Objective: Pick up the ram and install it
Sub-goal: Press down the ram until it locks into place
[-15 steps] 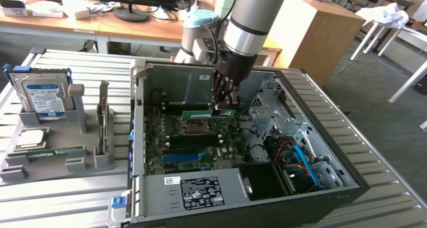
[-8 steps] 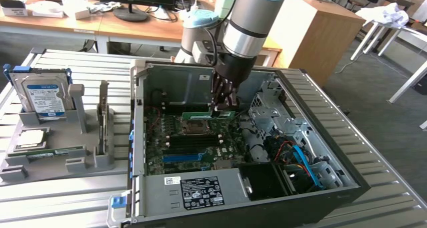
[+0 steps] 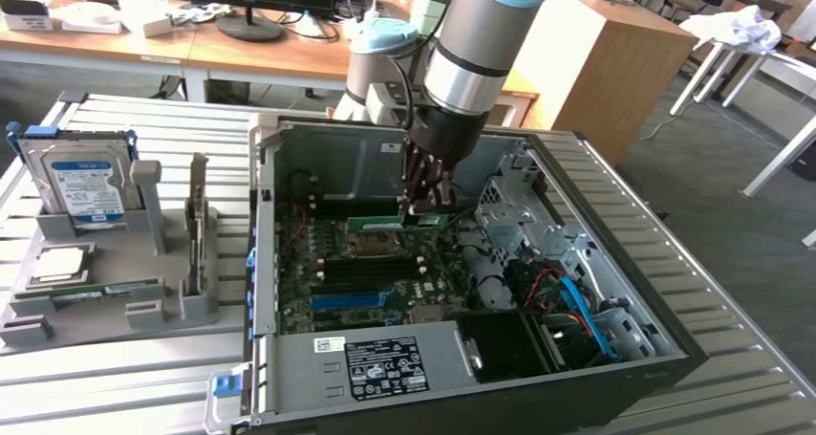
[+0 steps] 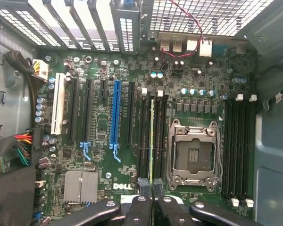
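Slatted metal tabletop [image 3: 115, 368], and on it the open black computer case [image 3: 637, 358], with the arm reaching inside. Black two-finger gripper [image 4: 151, 184] is clamped tight on the long thin green ram stick [image 4: 152, 141], held edge-on over the green Dell motherboard [image 4: 99, 122], its long axis lined up with the dark memory slots [image 4: 144, 136] beside the silver processor socket [image 4: 193, 155].

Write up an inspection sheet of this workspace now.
Surface: ribbed metal table, bearing an open computer case.
Job's things: thin green ram stick, edge-on, clamped above the motherboard's slots beside the empty processor socket.
Clutter: grey parts holder with silver hard drive.
Grippers: black gripper shut on the ram.
Cables: red-black wires; blue cable.
Surroundings: wooden desks, monitor stand.
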Controlling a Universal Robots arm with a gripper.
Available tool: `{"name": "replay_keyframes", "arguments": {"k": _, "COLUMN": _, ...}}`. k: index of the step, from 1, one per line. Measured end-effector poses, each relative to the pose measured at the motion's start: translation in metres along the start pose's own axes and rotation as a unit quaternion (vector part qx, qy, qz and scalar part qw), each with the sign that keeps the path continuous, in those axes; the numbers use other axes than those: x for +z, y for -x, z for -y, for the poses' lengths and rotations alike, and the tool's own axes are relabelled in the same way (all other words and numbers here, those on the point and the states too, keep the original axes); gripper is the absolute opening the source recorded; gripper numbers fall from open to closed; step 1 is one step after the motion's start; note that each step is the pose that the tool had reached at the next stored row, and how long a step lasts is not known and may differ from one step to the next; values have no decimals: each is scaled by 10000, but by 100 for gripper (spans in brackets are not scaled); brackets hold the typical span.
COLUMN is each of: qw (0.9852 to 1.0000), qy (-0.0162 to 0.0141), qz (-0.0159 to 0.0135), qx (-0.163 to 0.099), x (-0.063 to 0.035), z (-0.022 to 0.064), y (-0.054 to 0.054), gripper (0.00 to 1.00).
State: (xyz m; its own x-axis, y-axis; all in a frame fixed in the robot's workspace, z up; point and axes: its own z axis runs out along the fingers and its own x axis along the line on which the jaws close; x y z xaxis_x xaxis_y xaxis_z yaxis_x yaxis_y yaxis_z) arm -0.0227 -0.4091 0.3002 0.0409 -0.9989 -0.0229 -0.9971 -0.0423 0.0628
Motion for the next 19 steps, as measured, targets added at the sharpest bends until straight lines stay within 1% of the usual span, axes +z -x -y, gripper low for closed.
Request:
{"name": "replay_keyframes", "arguments": {"k": 9, "qw": 10000, "qy": 0, "qz": 0, "qx": 0, "x": 66, "z": -41, "y": -2, "gripper": 12}}
{"name": "replay_keyframes", "arguments": {"k": 14, "qw": 10000, "qy": -1, "qz": 3, "qx": 46, "x": 102, "z": -72, "y": -11, "gripper": 12}}
{"name": "replay_keyframes", "arguments": {"k": 19, "qw": 10000, "qy": -1, "qz": 3, "qx": 51, "x": 131, "z": -72, "y": -12, "gripper": 12}}
